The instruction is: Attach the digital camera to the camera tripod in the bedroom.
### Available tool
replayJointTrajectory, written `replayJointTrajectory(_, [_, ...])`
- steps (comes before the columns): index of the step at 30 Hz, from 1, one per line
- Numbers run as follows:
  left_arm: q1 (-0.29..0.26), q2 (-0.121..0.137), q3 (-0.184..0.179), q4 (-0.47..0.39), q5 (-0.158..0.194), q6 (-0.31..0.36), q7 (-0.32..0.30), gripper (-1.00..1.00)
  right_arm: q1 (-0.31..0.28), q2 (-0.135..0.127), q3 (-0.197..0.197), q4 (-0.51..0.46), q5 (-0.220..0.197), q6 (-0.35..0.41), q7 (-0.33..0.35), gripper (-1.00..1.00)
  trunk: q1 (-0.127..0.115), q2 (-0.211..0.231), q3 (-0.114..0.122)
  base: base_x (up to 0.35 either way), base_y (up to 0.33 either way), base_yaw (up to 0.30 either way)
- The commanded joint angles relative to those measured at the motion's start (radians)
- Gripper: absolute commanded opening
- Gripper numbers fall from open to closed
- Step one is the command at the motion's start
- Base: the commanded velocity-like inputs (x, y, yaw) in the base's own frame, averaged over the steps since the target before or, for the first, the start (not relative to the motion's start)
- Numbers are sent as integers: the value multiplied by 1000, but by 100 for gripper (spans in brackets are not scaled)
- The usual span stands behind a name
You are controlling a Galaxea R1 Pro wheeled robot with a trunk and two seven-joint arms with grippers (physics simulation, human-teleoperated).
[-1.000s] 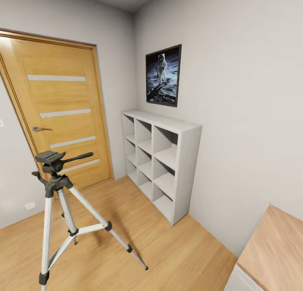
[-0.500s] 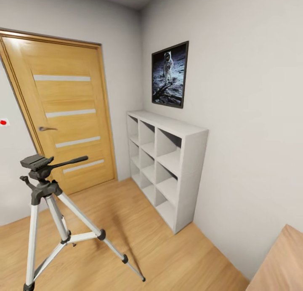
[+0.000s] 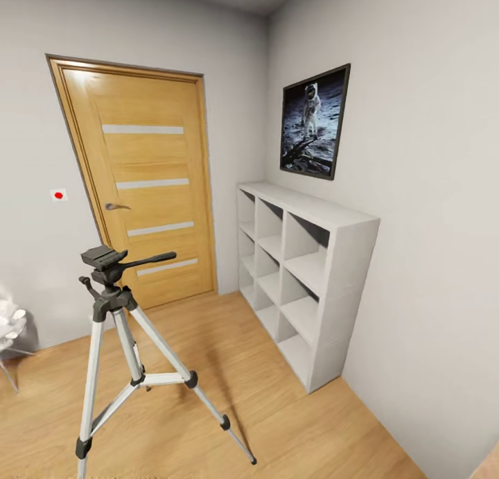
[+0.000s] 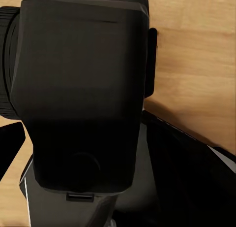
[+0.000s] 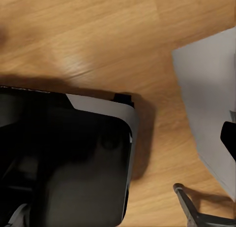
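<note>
The camera tripod [image 3: 113,304] stands on the wood floor at the head view's lower left, with silver legs spread and its black head and side handle [image 3: 147,260] pointing right. In the left wrist view the black digital camera [image 4: 81,89] sits right up against the lens above the floor, held in my left gripper; one dark finger [image 4: 10,144] shows beside it. The right wrist view looks down on floor planks and my own black and white base [image 5: 73,153]. One dark fingertip [image 5: 229,137] of my right gripper sits at the frame's edge with nothing against it.
This is the bedroom: a wooden door [image 3: 149,188] behind the tripod, white cubby shelves [image 3: 305,278] along the right wall, and a framed astronaut picture [image 3: 315,122] above them. A white fluffy object [image 3: 8,323] sits at the far left. Open floor lies between the tripod and the shelves.
The whole head view has swung left: door, shelves and picture have slid right, the wooden desk corner has almost left the frame, and a white object has come in at the left.
</note>
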Motion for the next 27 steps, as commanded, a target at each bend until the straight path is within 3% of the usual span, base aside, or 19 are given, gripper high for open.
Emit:
replayJointTrajectory(1, [0,0,-9,0,4,-2,4,-100,-1,-1,-9,3,8,-5,2,100,0,-1,0,1,-1,276])
replayJointTrajectory(27, [0,0,-7,0,4,-1,4,-100,-1,-1,-9,3,8,-6,1,100,0,-1,0,0,0,275])
